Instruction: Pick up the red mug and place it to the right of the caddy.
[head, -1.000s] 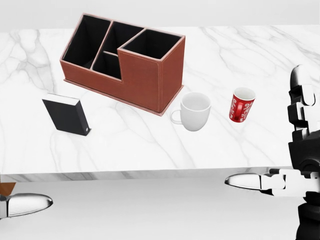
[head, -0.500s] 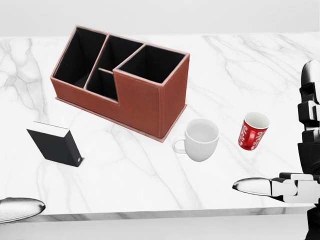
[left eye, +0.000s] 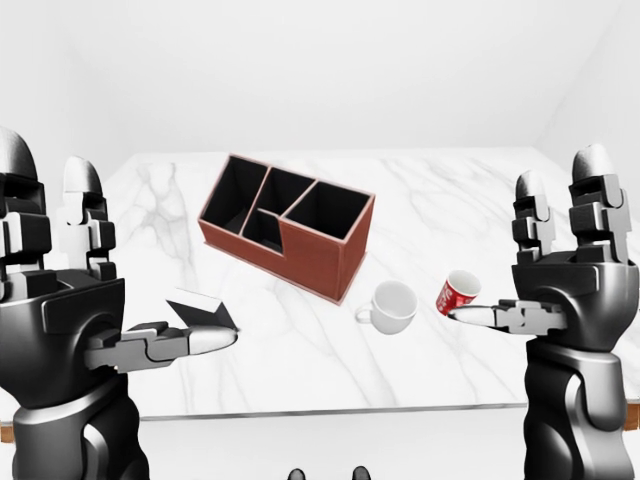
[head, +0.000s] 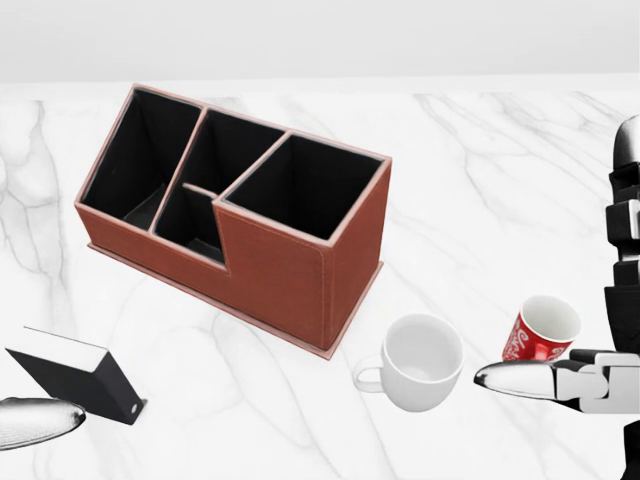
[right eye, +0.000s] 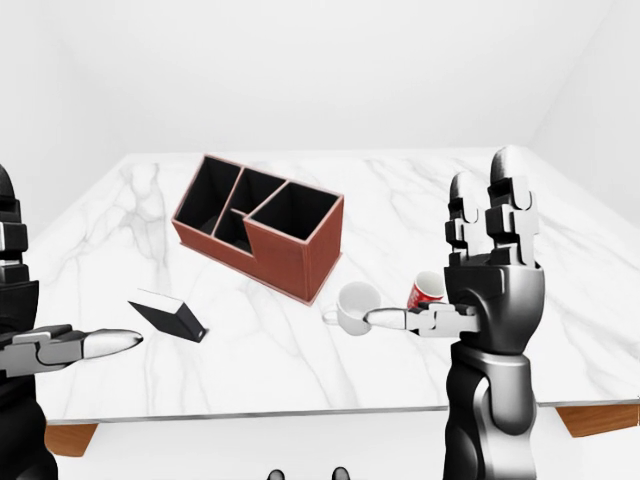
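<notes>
Red mug (head: 540, 336) stands upright on the marble tabletop (head: 470, 180), toward the near edge and its right-hand end, with the white mug (head: 417, 362) just beside it on the left in the head view and the brown caddy (head: 240, 205) further left again, so the white mug sits between the two. It looks like a small glazed ceramic cup with white lettering on the side and a white inside: rigid, probably light for its size, smooth and likely slippery under hard metal fingers, and breakable if it tips or drops onto the stone. The handle shows on the near side, but the body is the surest place to take it, fingers wrapped round the middle of the wall rather than pinching the rim, which would let it rotate. The right hand (left eye: 565, 262) is held up near the mug with fingers spread and nothing in it, one silver-tipped finger (head: 515, 376) pointing across just below the cup in the head view, not touching as far as I can tell. The left hand (left eye: 80, 280) is likewise spread and empty, near the black box (head: 80, 382) at the tabletop's left. The narrow gap to the white mug leaves little finger room on that side
</notes>
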